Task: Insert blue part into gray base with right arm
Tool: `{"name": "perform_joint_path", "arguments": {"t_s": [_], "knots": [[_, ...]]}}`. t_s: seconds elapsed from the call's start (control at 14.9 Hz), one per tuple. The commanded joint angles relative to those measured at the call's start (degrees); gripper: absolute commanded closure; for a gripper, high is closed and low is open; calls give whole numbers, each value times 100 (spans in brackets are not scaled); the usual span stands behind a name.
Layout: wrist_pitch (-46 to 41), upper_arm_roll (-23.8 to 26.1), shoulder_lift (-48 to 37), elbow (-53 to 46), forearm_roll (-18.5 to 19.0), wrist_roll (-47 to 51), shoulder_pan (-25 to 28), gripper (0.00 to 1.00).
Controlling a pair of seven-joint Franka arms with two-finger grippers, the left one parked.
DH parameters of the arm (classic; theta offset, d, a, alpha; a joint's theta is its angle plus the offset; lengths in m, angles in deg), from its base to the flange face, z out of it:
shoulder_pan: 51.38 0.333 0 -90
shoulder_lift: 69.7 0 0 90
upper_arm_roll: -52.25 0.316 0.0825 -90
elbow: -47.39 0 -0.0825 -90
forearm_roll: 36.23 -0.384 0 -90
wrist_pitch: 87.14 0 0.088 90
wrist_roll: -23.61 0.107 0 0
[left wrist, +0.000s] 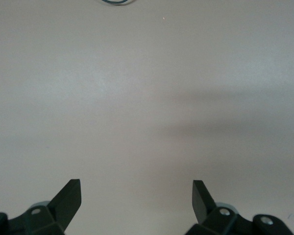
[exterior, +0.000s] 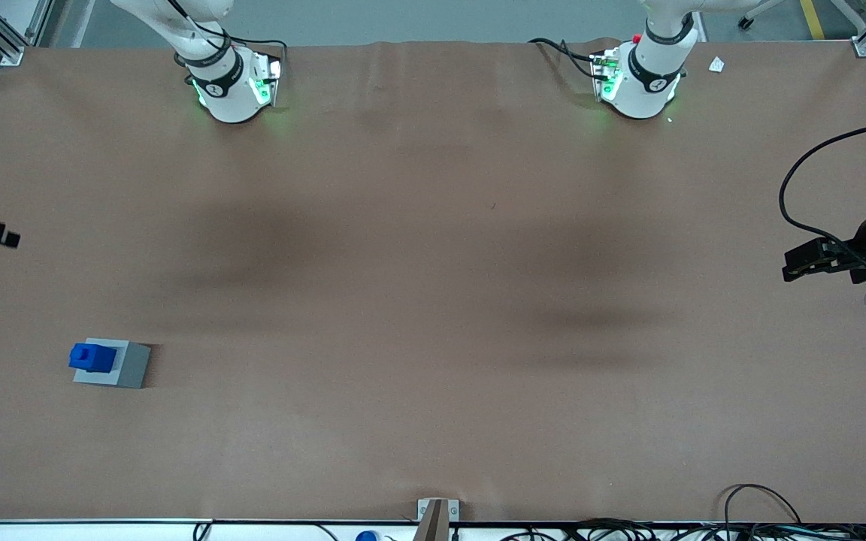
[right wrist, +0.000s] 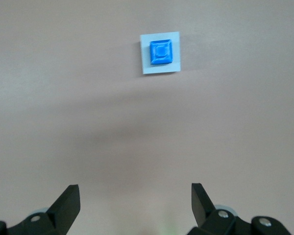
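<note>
Toward the working arm's end of the bench (exterior: 433, 300), the blue part (exterior: 92, 358) is sitting in the top of the gray base (exterior: 126, 364) — seated in its socket. Well apart from them, the claw (right wrist: 135, 203) is hanging above bare brown surface — fingers (right wrist: 67, 200) spread wide, gripping nothing.

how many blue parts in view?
1. The blue part sits in the gray base at the working arm's end of the table. The right gripper is high above them, fingers open, holding nothing.
</note>
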Motion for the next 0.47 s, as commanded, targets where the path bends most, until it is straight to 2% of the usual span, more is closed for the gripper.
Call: {"name": "perform_joint_path", "arguments": {"t_s": [0.0, 0.2, 0.4], "knots": [[727, 29, -1264, 1523, 84, 223, 411, 0], [1300, 179, -1793, 2194, 751, 730, 974, 0], [1388, 170, -1768, 2160, 752, 874, 1028, 0]]}}
